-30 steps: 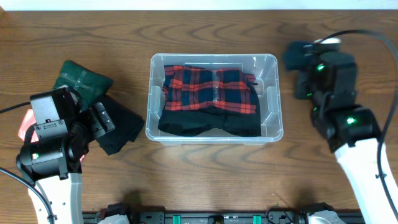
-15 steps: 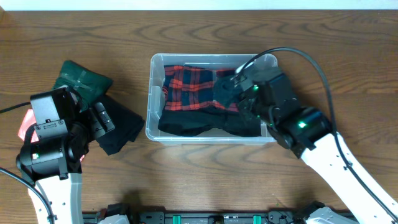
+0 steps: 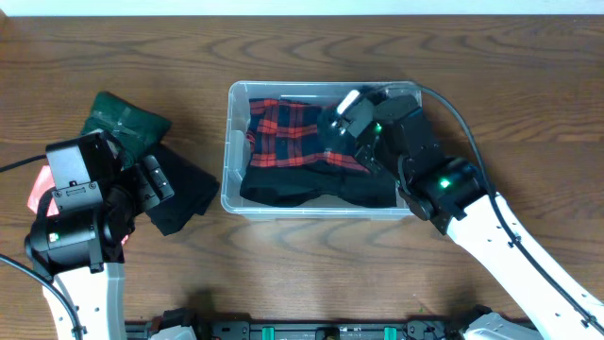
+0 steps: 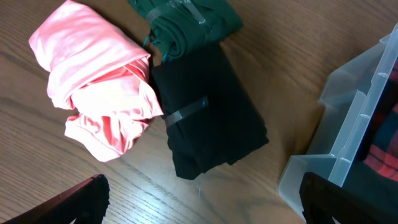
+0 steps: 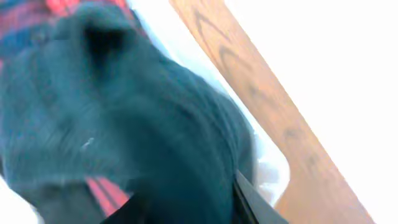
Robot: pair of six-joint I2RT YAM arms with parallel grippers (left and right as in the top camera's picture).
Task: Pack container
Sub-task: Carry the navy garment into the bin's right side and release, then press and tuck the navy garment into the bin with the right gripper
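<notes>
The jaws of the right gripper [image 3: 342,123] are lost behind a blurred dark teal knitted garment [image 5: 124,124], the rolled pink cloth [image 3: 36,194] lies mostly hidden under the left arm [image 3: 80,203], and the left wrist view crops the clear plastic bin [image 4: 364,109].

No lettering, brand, number or sign legible anywhere, nothing readable on the container [image 3: 227,142], nothing on the folded clothes [image 4: 208,118] at the left of the frame

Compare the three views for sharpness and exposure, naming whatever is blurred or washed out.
Overhead: sharp and evenly lit, container crisp. Left wrist: sharp on the pink garment and black garment. Right wrist: dark garment smeared by blur, upper right washed out white.
</notes>
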